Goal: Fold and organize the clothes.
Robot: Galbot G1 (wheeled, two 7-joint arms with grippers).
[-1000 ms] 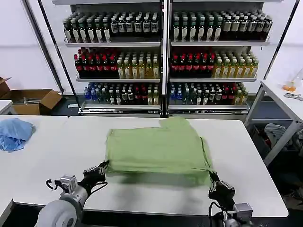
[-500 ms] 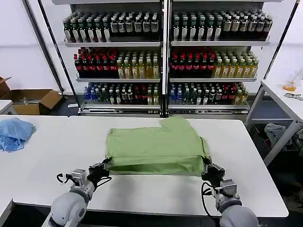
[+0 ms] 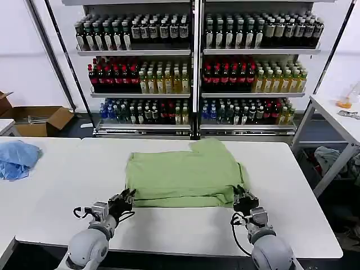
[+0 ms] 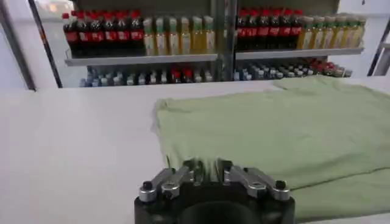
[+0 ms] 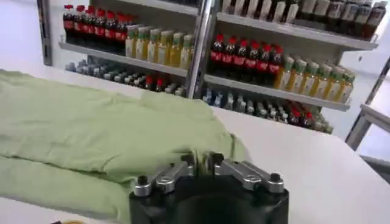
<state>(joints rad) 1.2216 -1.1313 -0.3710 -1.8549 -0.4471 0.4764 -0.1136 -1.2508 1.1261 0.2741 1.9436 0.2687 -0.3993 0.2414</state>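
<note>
The shirt (image 3: 183, 177) lay folded, collar, buttons and patch hidden. Each end effector's fingertips were buried in its near hem. The blue cloth (image 3: 17, 159) was cut by the frame's edge.

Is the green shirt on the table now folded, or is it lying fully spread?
Folded. The green shirt lies as a compact rectangle, and in the left wrist view a doubled layer shows along its near edge.

You see the green shirt (image 3: 184, 177) lying folded on the white table (image 3: 292, 225). The left gripper (image 3: 125, 199) sits at its near-left corner, the right gripper (image 3: 243, 198) at its near-right corner — both touching the fabric edge. A light blue cloth (image 3: 17, 158) lies far left, well apart.
</note>
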